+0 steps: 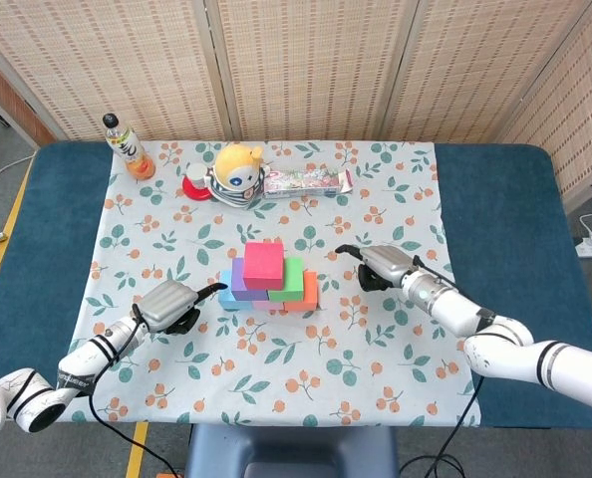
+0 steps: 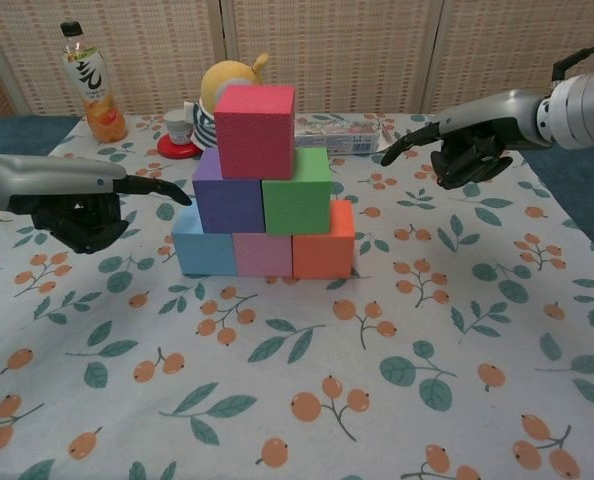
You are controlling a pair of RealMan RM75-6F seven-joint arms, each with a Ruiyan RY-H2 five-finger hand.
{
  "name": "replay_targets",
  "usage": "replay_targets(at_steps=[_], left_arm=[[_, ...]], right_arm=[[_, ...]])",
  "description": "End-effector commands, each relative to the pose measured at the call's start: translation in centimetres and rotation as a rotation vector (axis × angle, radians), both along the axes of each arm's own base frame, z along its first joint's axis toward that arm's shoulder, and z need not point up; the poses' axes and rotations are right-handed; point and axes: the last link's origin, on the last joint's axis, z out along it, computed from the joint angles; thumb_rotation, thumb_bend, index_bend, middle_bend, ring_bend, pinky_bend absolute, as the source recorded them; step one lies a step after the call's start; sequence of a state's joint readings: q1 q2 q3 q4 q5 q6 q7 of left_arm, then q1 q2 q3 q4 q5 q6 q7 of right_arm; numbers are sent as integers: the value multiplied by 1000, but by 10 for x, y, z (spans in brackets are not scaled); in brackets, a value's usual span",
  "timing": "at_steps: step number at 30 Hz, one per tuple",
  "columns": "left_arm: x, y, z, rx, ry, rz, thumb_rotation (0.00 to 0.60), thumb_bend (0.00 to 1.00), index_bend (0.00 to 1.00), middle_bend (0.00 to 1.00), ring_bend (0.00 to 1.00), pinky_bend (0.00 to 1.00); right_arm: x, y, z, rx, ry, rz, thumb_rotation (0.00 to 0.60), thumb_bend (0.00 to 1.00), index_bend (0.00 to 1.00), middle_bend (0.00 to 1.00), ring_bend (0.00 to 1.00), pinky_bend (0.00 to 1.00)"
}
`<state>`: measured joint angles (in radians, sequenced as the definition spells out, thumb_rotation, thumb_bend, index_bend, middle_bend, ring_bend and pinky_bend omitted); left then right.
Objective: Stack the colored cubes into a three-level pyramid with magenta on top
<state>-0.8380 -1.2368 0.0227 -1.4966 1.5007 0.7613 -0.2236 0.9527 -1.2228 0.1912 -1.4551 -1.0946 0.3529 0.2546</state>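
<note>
The pyramid is standing near the middle of the bench [image 1: 67, 189]: the magenta cube [image 2: 254, 117] is set on the purple cube [image 2: 227, 192] and green cube [image 2: 297, 192], above a blue, pink and orange row. Nothing is held. The left robot hand [image 2: 72, 195] has one finger pointed out almost to the blue cube [image 2: 202, 240], the other fingers curled. The right robot hand [image 2: 472, 140] is posed the same, well apart on the right. Both should be drawn back sideways, so no cube is pushed. The bottle [image 2: 85, 85] label cannot be read.
</note>
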Motion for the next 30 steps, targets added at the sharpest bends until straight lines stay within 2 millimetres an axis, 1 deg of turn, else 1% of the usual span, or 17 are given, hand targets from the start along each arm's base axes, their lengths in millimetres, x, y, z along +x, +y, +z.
replay_targets(at_steps=[1, 12, 21, 30], left_arm=[[2, -1, -5, -9, 12, -5, 600, 774, 83, 919, 978, 982], [9, 2, -13, -13, 16, -10, 600, 767, 74, 916, 971, 980], [12, 2, -17, -21, 25, -18, 600, 763, 74, 914, 970, 979], [10, 4, -17, -18, 37, -14, 600, 763, 74, 911, 968, 977]], right_arm=[[0, 2, -6, 15, 1, -5, 550, 1000, 116, 975, 1000, 1000], [7, 8, -25, 51, -22, 9, 549, 1000, 108, 975, 1000, 1000], [13, 14, -33, 79, -25, 28, 549, 1000, 99, 975, 1000, 1000], [14, 15, -38, 90, -25, 27, 549, 1000, 93, 975, 1000, 1000]])
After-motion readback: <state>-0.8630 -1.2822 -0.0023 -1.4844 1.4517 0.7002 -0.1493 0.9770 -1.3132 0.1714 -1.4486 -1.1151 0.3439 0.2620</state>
